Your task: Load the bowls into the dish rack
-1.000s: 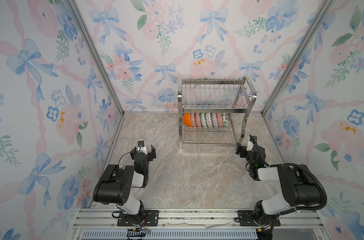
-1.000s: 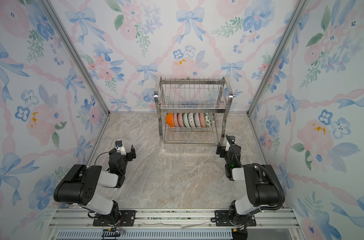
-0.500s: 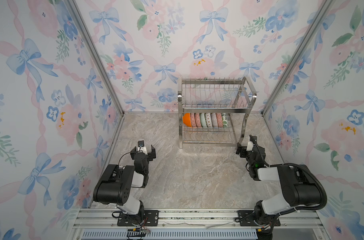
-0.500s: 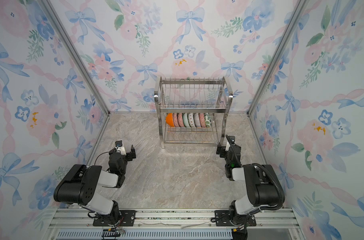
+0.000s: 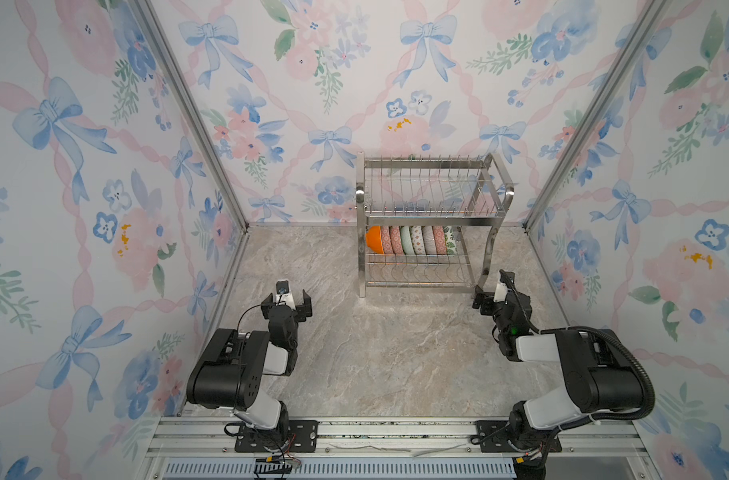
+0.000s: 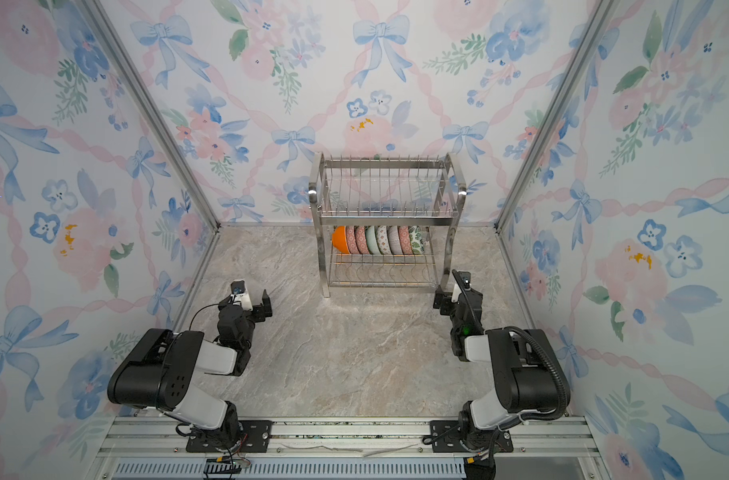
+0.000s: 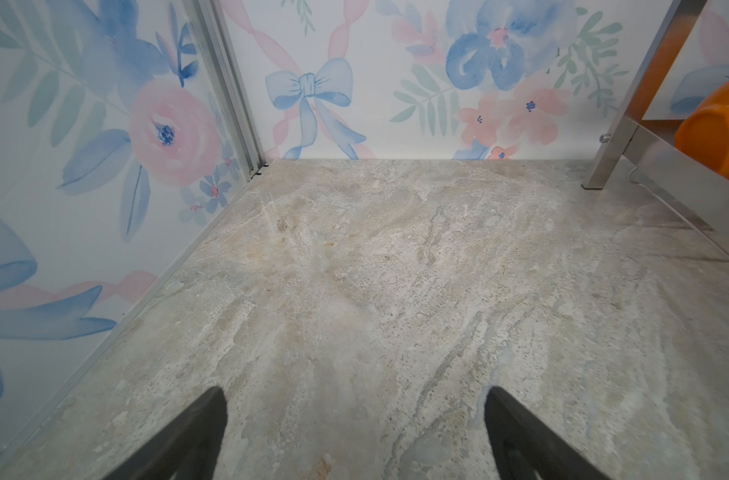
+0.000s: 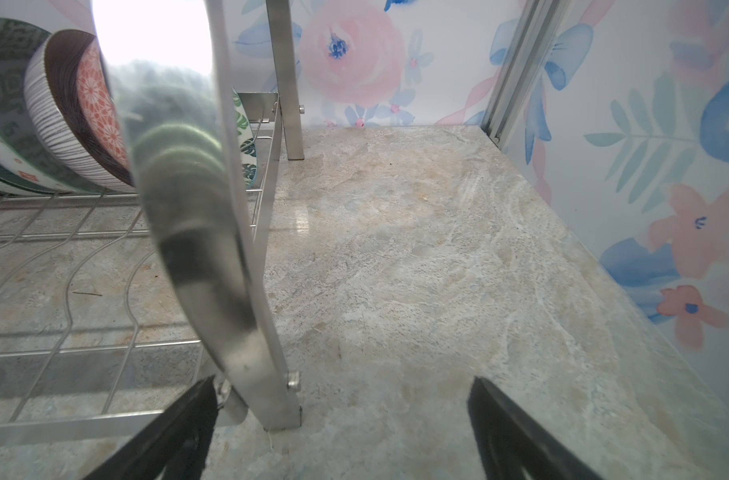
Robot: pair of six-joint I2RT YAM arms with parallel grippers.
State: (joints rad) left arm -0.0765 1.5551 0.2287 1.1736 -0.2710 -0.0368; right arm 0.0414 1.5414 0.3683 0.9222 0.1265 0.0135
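Note:
The dish rack [image 5: 429,216] [image 6: 383,218] stands at the back, right of centre. Several bowls [image 5: 415,241] [image 6: 377,241] stand on edge in a row on its lower tier, an orange bowl [image 5: 373,240] [image 7: 716,124] at the left end. The upper tier holds nothing. My left gripper [image 5: 286,297] [image 7: 354,399] is open over bare tabletop, left of and in front of the rack. My right gripper [image 5: 493,296] [image 8: 342,390] is open at the rack's front right leg [image 8: 230,291], which stands just beyond the fingertips without being gripped. Patterned bowls [image 8: 63,124] show behind that leg.
Floral walls [image 5: 105,208] close in the marble tabletop [image 5: 387,353] on three sides, with aluminium corner posts [image 5: 196,120]. A metal base rail [image 5: 375,432] carrying both arm mounts runs along the front edge. The right wall is close beside the right arm.

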